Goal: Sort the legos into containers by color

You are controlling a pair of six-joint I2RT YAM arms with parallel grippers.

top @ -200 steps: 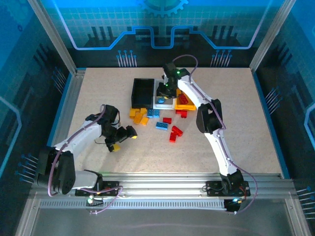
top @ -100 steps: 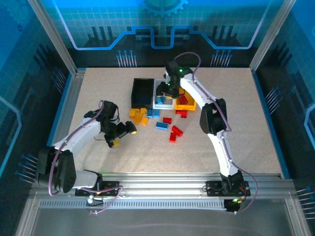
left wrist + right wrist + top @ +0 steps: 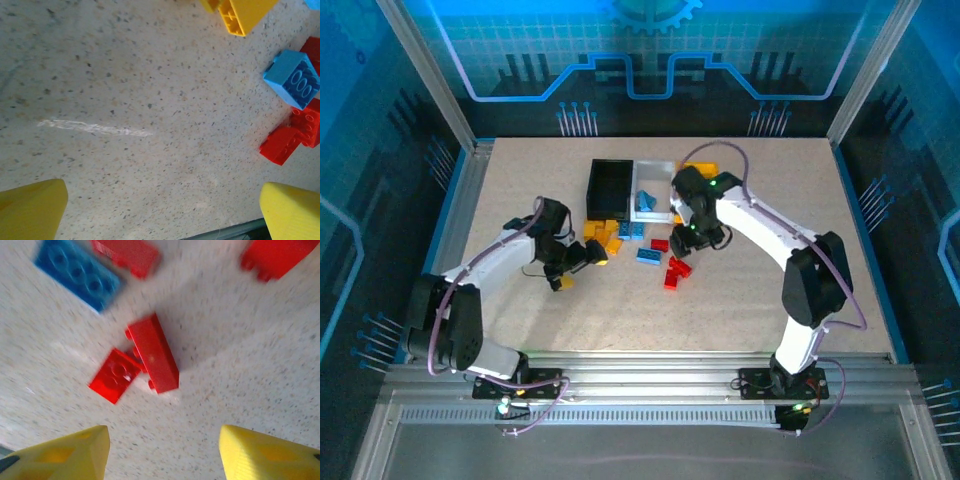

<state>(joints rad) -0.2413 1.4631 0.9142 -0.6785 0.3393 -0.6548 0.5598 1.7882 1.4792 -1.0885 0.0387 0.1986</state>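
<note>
Loose legos lie mid-table: yellow-orange ones (image 3: 601,236), blue ones (image 3: 648,255) and red ones (image 3: 677,271). Behind them stand the black container (image 3: 610,184), the white container (image 3: 657,172) holding blue legos (image 3: 647,204), and the yellow container (image 3: 705,167), mostly hidden by my right arm. My right gripper (image 3: 688,243) (image 3: 165,450) hangs open just above two red legos (image 3: 152,352), nothing between its fingers. My left gripper (image 3: 583,270) (image 3: 161,212) is wide open over bare table, near a yellow lego (image 3: 245,12), a blue lego (image 3: 295,80) and red legos (image 3: 292,137).
The table (image 3: 800,250) is walled by metal rails at the sides and a rail at the near edge (image 3: 650,375). Open tabletop stretches to the right and in the near middle. A blue lego (image 3: 77,272) and more red ones (image 3: 277,257) lie beyond the right gripper.
My right arm has swung from over the white container toward me, up over the red legos, and its jaws have opened. My left gripper has shifted right toward the yellow-orange legos.
</note>
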